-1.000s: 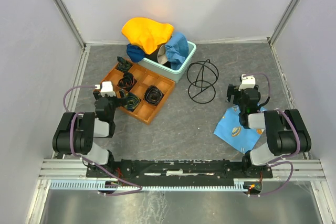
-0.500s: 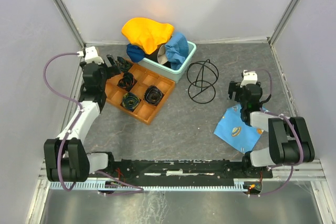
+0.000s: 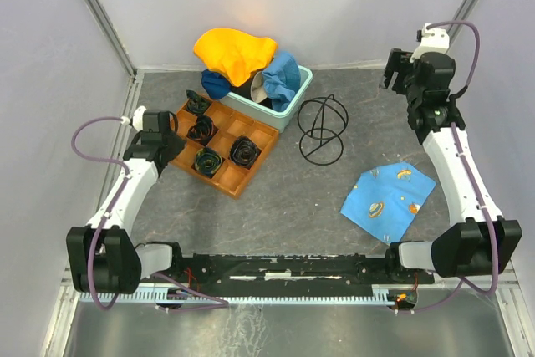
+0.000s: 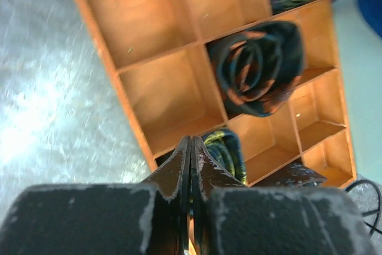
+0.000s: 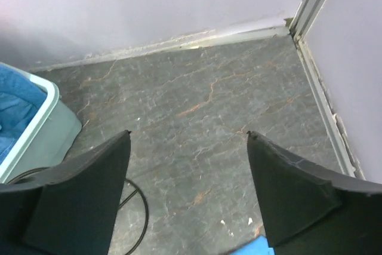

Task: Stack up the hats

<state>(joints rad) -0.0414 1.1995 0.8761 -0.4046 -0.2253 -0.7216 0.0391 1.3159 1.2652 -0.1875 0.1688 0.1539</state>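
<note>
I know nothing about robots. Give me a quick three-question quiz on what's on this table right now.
1. True or false: the left gripper is shut, with nothing between its fingers.
2. Which hat lies topmost on the pile at the mint-green tub? A. black B. yellow-orange C. light blue
3. Fill in: the right gripper has its fingers ____, with mostly bare table showing between them.
Key: 1 true. 2 B, the yellow-orange hat. 3 open.
</note>
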